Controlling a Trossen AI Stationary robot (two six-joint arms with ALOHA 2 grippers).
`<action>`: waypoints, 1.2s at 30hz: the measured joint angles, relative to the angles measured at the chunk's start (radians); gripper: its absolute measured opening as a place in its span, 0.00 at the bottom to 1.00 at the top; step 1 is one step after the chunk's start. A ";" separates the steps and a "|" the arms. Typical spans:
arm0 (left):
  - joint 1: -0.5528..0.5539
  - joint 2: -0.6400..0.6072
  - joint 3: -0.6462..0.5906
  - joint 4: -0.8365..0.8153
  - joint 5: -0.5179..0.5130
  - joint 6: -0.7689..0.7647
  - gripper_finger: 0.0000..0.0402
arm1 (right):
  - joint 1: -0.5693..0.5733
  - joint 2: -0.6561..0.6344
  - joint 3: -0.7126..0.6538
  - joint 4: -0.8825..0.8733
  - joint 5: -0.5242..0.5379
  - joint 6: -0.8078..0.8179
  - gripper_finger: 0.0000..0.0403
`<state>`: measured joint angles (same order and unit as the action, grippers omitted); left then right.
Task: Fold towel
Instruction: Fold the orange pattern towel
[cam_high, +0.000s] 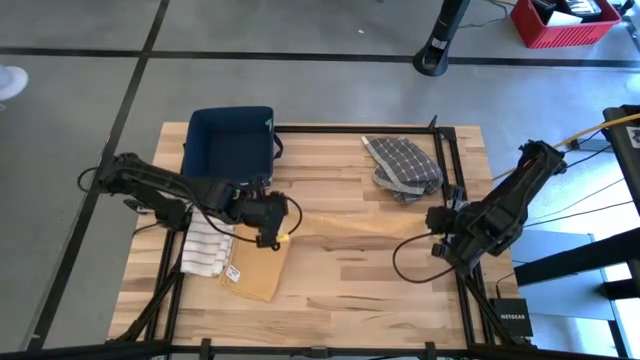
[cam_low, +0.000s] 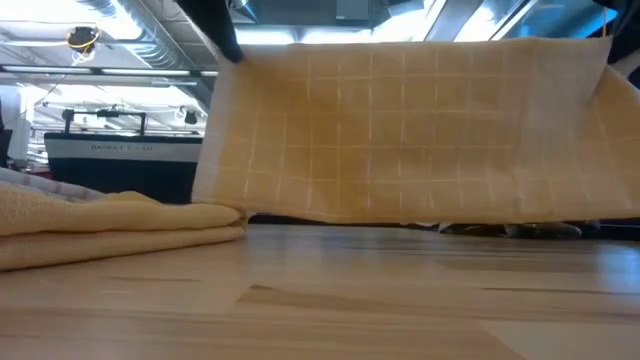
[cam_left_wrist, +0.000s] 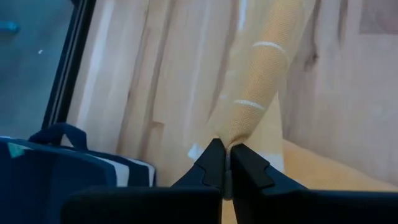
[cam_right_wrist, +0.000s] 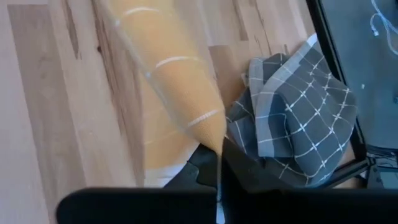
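A yellow towel (cam_low: 410, 130) with a pale grid hangs as a spread sheet between my two grippers. From above it shows edge-on as a narrow yellow band (cam_high: 350, 225) over the table's middle. My left gripper (cam_high: 272, 215) is shut on its left top corner. My right gripper (cam_high: 440, 225) is shut on its right top corner. The towel's lower edge (cam_low: 400, 216) hangs close over the table top; whether it touches I cannot tell. My left gripper pinches the towel's top corner (cam_left_wrist: 233, 134) between its two fingertips (cam_left_wrist: 214, 163), slanting down from the table's left. The cloth runs away from the fingers bunched into a narrow fold and drawn taut toward the other arm. My right gripper pinches the opposite top corner (cam_right_wrist: 214, 134) between its fingers, slanting down from the table's right. The cloth narrows to a point at the fingers and widens away from them, drawn taut. The rest hangs below.
A folded yellow towel (cam_high: 255, 272) and a white striped towel (cam_high: 205, 250) lie at the near left. A dark blue bin (cam_high: 230, 140) stands at the far left. A crumpled grey checked towel (cam_high: 405, 165) lies at the far right. Bare wood lies near the front edge.
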<state>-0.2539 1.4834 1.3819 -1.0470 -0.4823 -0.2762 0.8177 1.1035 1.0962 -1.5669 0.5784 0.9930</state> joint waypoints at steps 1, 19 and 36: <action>0.008 0.000 0.000 0.001 -0.001 0.004 0.00 | 0.000 -0.006 0.000 -0.002 -0.003 0.000 0.00; 0.007 0.008 -0.008 0.113 -0.316 0.198 0.00 | -0.096 -0.114 -0.004 0.004 0.138 -0.079 0.00; -0.476 0.240 -0.341 0.379 -0.146 -0.293 0.00 | 0.200 0.335 -0.268 0.628 -0.214 -0.001 0.00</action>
<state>-0.7301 1.7230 1.0405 -0.6675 -0.6280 -0.5696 1.0175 1.4388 0.8284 -0.9392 0.3642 0.9916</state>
